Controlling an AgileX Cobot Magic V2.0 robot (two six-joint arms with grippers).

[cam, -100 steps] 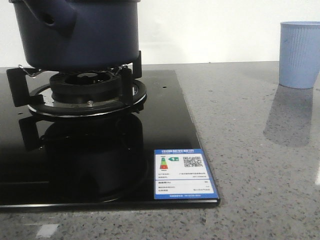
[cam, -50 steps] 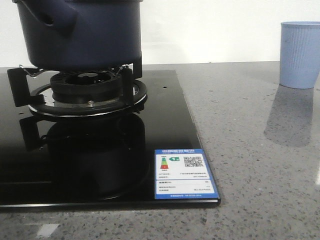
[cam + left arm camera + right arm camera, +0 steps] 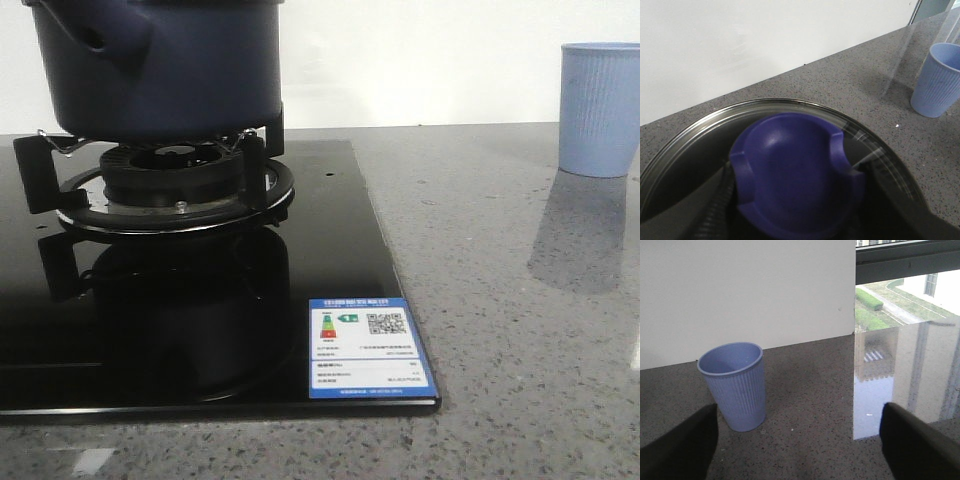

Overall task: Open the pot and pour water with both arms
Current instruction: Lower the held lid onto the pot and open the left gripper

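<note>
The dark navy pot (image 3: 170, 70) stands on the gas burner (image 3: 175, 185) at the far left; its top is cut off in the front view. In the left wrist view its glass lid (image 3: 700, 145) with a blue knob (image 3: 795, 160) fills the frame. My left gripper (image 3: 797, 200) straddles the knob, one finger pressed against each side. My right gripper (image 3: 797, 440) is open and empty low over the counter, with the pale blue ribbed cup (image 3: 735, 387) just ahead of one finger. Neither gripper shows in the front view.
The black glass hob (image 3: 330, 250) carries a blue label (image 3: 368, 348) at its front corner. The cup (image 3: 598, 110) stands at the far right of the grey stone counter (image 3: 500, 300), also seen in the left wrist view (image 3: 935, 80). A white wall runs behind.
The pot has shifted a few pixels to the right on the burner. The cup has not moved.
</note>
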